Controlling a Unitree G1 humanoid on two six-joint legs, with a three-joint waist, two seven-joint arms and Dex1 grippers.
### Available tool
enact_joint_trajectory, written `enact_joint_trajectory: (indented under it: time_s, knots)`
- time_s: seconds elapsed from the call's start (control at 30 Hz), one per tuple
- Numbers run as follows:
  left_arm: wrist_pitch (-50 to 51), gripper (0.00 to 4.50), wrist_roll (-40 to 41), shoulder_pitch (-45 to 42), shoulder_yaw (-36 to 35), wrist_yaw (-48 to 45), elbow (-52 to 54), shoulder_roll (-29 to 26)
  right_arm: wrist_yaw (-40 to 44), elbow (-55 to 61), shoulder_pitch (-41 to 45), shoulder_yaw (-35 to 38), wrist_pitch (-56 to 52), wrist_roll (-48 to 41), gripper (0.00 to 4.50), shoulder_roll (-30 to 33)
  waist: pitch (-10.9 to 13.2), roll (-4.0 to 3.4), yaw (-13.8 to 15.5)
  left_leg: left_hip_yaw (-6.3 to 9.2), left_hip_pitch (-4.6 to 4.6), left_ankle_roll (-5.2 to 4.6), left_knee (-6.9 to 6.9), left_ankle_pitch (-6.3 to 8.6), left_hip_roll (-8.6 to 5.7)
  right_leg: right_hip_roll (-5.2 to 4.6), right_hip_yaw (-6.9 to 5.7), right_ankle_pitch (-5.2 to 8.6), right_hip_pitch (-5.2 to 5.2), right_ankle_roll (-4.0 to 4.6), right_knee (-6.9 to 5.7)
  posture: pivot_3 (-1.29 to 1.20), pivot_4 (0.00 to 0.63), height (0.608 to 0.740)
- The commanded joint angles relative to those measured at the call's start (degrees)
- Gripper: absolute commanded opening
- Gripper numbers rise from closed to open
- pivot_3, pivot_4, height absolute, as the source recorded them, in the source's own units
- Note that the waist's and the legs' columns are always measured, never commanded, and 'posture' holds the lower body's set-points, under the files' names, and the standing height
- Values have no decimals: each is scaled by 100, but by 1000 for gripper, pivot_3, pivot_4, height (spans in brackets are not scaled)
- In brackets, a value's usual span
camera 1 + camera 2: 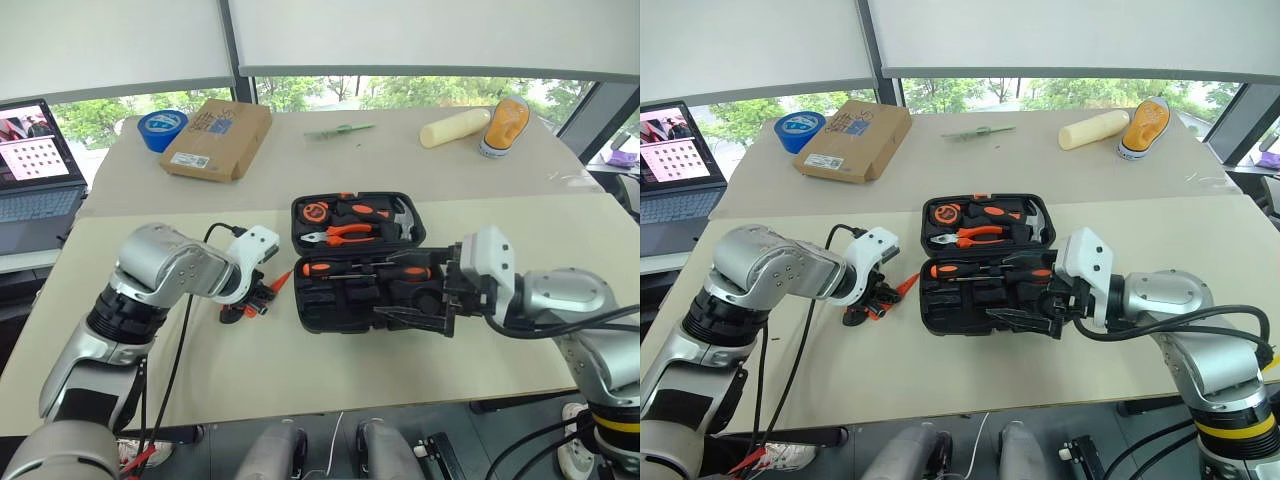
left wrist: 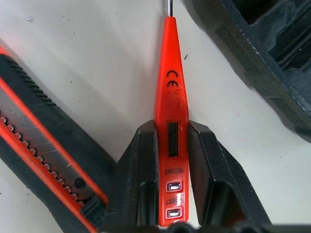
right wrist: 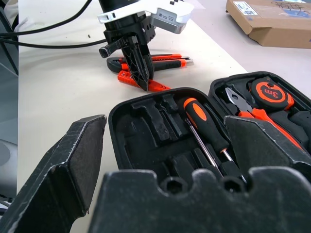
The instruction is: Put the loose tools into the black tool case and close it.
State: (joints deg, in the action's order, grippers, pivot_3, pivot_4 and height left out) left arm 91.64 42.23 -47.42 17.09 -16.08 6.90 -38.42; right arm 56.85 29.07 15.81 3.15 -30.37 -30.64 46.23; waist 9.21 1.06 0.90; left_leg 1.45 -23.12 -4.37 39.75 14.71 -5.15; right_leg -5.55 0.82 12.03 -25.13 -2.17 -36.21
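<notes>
The black tool case (image 1: pixel 297 300) lies open mid-table, holding an orange-and-black screwdriver (image 3: pixel 204 128), pliers (image 1: pixel 345 232) and a tape measure (image 1: pixel 315 211). Left of it on the table lies the slim orange tester (image 2: pixel 171 107), tip toward the case. My left gripper (image 2: pixel 171 127) points down at it, with one finger pressed against each side. The orange-and-black utility knife (image 2: pixel 43 160) lies right beside them. My right gripper (image 1: pixel 410 305) hovers open over the case's near right part with nothing between its fingers (image 3: pixel 73 160).
At the back stand a brown cardboard box (image 1: pixel 217 138), a blue tape roll (image 1: pixel 161 129), a green stick (image 1: pixel 338 130), a cream cylinder (image 1: pixel 454 127) and an orange-and-white bottle (image 1: pixel 505 126). A laptop (image 1: pixel 35 170) sits far left. A black cable (image 1: pixel 190 320) trails by my left arm.
</notes>
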Motion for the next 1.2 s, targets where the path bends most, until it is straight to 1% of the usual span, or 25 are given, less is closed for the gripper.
enact_joint_trajectory:
  time_s: [0.03,0.07,0.17,0.23,0.37,0.4,0.47,0.53,0.6,0.63,0.7,0.77,0.8,0.87,0.97,1.07,1.2]
  knots:
    - [-33,390,-229,-287,39,-314,-159,-231,78,57,-8,243,30,-108,4500,169,0,0,-5,0,-1,0,0,0,0,1,0,0,-1,0,0,0,150,738]
    - [-119,390,-278,-384,75,-448,-182,-306,104,47,-39,251,35,-102,4500,207,0,0,-11,0,-3,0,0,0,0,2,-1,0,-3,0,0,0,150,738]
    - [-983,390,-582,-932,613,-1500,-283,-932,263,36,-205,310,-162,-232,4500,434,1,1,-20,0,-10,1,0,-1,1,4,-2,0,-11,0,0,0,150,738]
    - [-1987,390,-1016,-1193,1006,-2394,-340,-1320,403,94,-349,371,-258,-350,4500,579,2,1,-13,-1,-15,1,1,-1,1,4,-2,0,-14,1,2,0,150,738]
    - [-3582,390,-1678,-1392,1428,-3895,-483,-1631,438,136,-488,410,-227,-345,4500,724,1,0,-10,-4,-13,3,-2,-1,0,-27,-2,0,-5,2,12,0,150,738]
    - [-4156,390,-1884,-1477,1572,-4439,-507,-1633,424,126,-527,410,-200,-290,4500,742,1,0,-7,-4,-12,1,-1,0,0,-32,-2,0,-4,2,12,0,150,738]
    - [-4938,390,-2203,-1607,1735,-5142,-627,-1500,395,93,-571,406,-145,-204,4500,756,1,1,0,-4,-17,0,0,0,-1,-34,-4,0,-5,2,12,0,150,738]
    - [-5569,390,-2407,-1762,1832,-5412,-957,-866,306,60,-605,423,-120,-131,4500,734,2,3,43,-4,-19,-3,4,0,-2,-36,-4,0,-5,2,12,0,150,738]
    - [-5932,390,-2792,-1863,2041,-5630,-1270,-465,243,82,-634,452,-132,-128,4500,710,3,3,90,-2,-34,-17,15,-3,-5,-40,-11,0,-5,1,17,0,150,738]
    - [-6009,390,-2974,-1910,2144,-5754,-1413,-329,211,107,-647,469,-146,-141,4500,700,3,3,88,-6,-35,-25,23,1,-7,-41,-11,-1,-4,0,15,0,150,738]
    - [-5741,390,-3197,-2091,2316,-5855,-1780,46,131,170,-690,509,-173,-169,4500,688,3,3,88,-15,-33,-31,23,4,-8,-44,-9,-1,-4,-2,15,0,150,738]
    - [-5560,390,-3421,-2232,2424,-5941,-2068,353,57,222,-740,546,-184,-186,4500,689,4,5,70,-17,-34,-34,23,4,-7,-27,-15,-2,-7,-4,13,0,150,738]
    - [-5556,390,-3514,-2253,2470,-6027,-2130,444,26,246,-771,570,-184,-190,4500,690,4,6,59,-20,-37,-36,23,5,-5,-9,-10,-2,-9,-4,12,0,150,738]
    - [-5437,390,-3643,-2275,2511,-6160,-2236,625,-46,282,-823,621,-192,-200,4500,679,4,6,31,-20,-38,-38,23,6,-4,-6,-9,-2,-13,-5,10,0,150,738]
    - [-4924,390,-3779,-2373,2569,-6269,-2471,903,-133,333,-905,675,-192,-212,4500,659,5,6,25,-20,-38,-42,23,8,-2,-4,-8,-2,-12,-6,8,0,150,738]
    - [-4263,390,-3703,-2489,2509,-6394,-2605,1179,-222,379,-977,690,-164,-190,4500,613,5,6,24,-19,-38,-62,32,20,-2,0,-8,0,-9,-12,6,0,150,738]
    - [-4017,390,-3815,-2516,2569,-6513,-2625,1261,-372,422,-1011,689,-124,-165,4500,511,5,7,7,-20,-40,-59,41,18,-2,0,-6,1,-10,-16,3,0,150,738]
